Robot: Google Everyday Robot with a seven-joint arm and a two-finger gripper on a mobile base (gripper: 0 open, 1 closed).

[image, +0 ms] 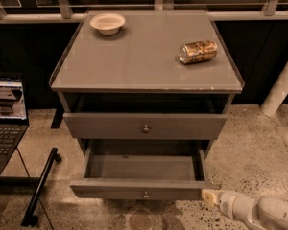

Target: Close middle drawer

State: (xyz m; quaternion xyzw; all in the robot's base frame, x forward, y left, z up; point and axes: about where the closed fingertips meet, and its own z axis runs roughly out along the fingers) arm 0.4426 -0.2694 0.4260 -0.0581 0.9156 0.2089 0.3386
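Observation:
The middle drawer (110,189) is pulled far out of the grey cabinet (144,66). Its plain grey inside shows. Its low front panel has a small round knob (145,194) at centre. My gripper (209,196) comes in from the lower right on a white arm (259,212). Its pale tip is at the right end of the drawer's front panel, at or very near touching it. The drawer above (110,126) sticks out slightly and has its own knob (145,128).
A white bowl (108,23) and a gold can on its side (198,51) lie on the cabinet top. An open laptop (7,114) and a black stand leg (41,186) are on the left. A white post (281,87) is on the right. The floor is speckled.

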